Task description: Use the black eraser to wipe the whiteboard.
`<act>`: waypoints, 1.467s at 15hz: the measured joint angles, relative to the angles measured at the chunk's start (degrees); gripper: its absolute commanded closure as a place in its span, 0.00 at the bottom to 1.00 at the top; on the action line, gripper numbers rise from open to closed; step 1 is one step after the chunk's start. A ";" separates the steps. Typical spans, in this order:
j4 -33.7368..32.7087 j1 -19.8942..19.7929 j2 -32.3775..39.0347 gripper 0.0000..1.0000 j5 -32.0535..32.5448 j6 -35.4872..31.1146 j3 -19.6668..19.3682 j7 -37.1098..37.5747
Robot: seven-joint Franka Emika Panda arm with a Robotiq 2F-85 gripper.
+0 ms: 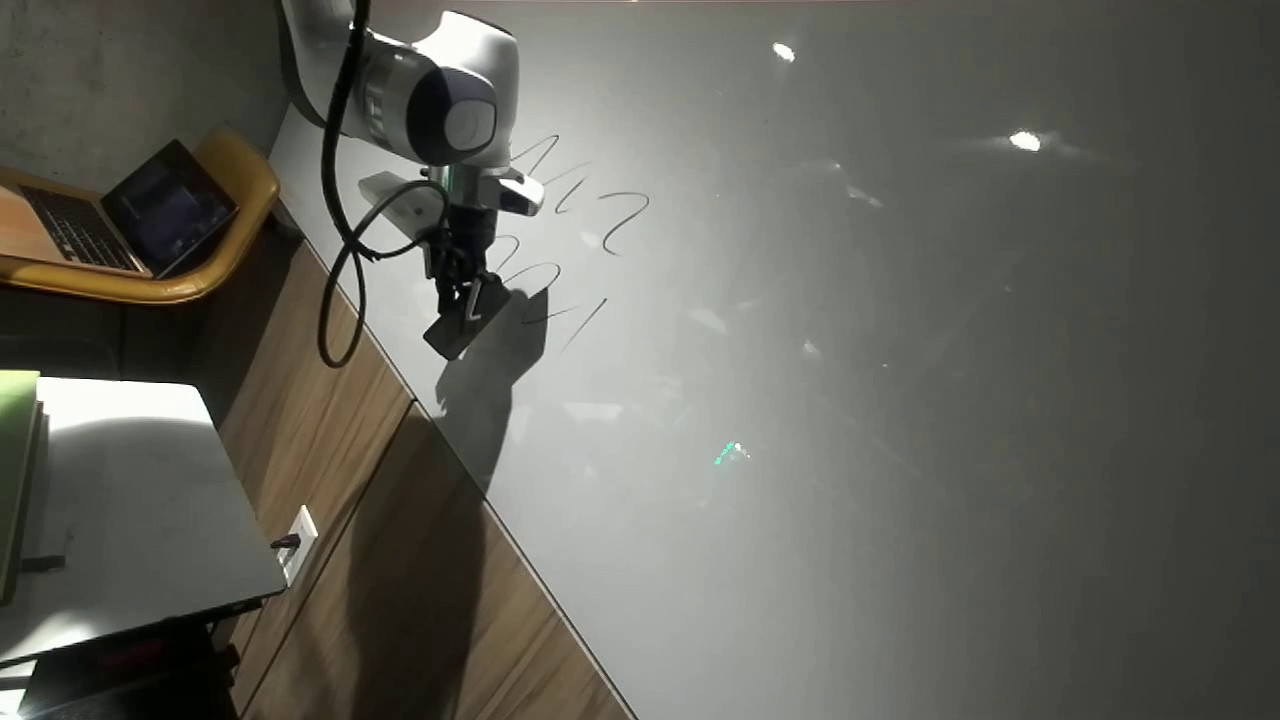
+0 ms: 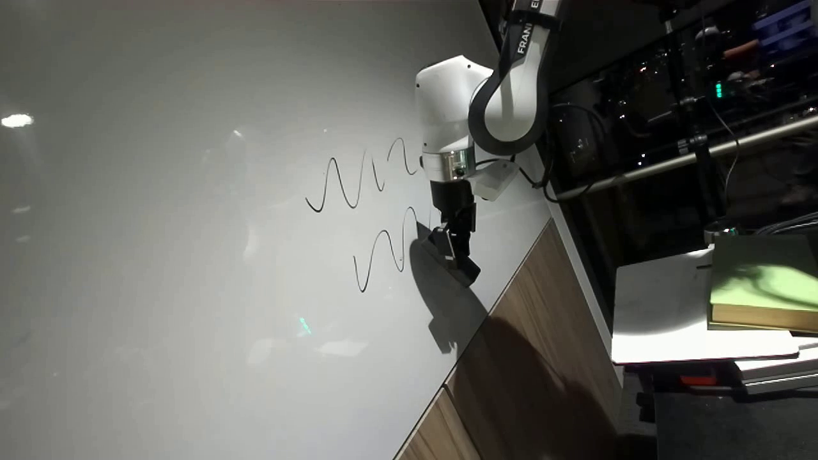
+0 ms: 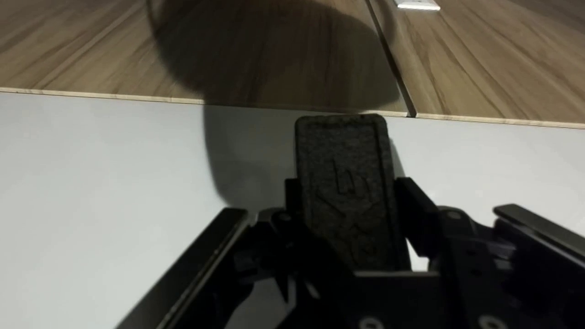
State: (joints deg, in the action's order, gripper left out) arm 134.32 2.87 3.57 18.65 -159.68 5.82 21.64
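Note:
The black eraser [image 3: 343, 155] points away from me in the wrist view, its long sides squeezed between two dark fingers [image 3: 413, 210]. My gripper [image 3: 349, 205] is shut on it, and the eraser's near end is hidden by the gripper body. In both exterior views the eraser [image 1: 452, 338] is tilted in front of the whiteboard [image 1: 850, 560], near its lower edge. I cannot tell if its face touches the board. Thin dark zigzag scribbles [image 2: 362, 291] run in two rows beside the gripper [image 2: 452, 243]; the arm covers part of them.
Wood panels [image 1: 330, 400] border the board below, with a power outlet [image 1: 300, 545]. A laptop [image 1: 170, 210] rests on a yellow chair [image 1: 250, 190]. A white table top [image 1: 150, 500] holds a green book [image 2: 760, 287]. A black cable [image 1: 330, 170] loops off the arm.

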 measured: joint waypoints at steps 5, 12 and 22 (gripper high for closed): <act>-4.42 -0.29 0.67 0.72 0.00 0.07 -0.83 0.00; -9.92 -0.03 2.60 0.72 -0.03 3.28 -1.22 -0.10; -17.93 -0.41 -5.28 0.72 -0.20 19.84 -3.40 -4.65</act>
State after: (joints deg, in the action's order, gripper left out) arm 116.39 2.46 -1.71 18.45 -139.84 2.42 16.99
